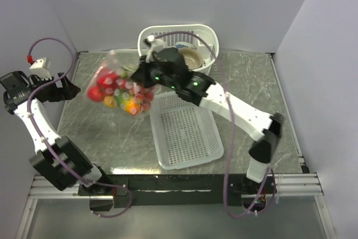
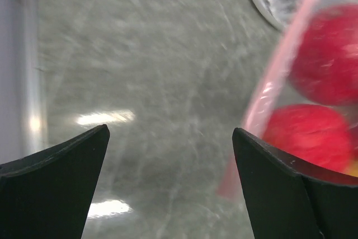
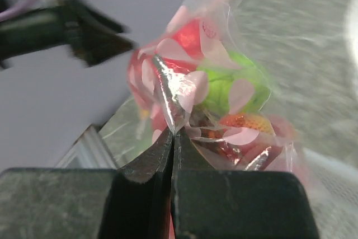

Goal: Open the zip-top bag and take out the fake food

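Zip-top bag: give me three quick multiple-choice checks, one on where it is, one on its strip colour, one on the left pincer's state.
1. In the top view, where is the bag relative to the flat basket?
A. inside it
B. to its right
C. to its left, held by the right pincer

2. What colour is the strip along the bag's edge?
A. pink
B. blue
C. black

3. How is the left pincer?
A. shut on the bag
B. open, gripping nothing
C. shut on nothing

C: the right wrist view shows it clamped on the plastic.
A: the left wrist view shows a pink band.
B: a wide gap shows there.
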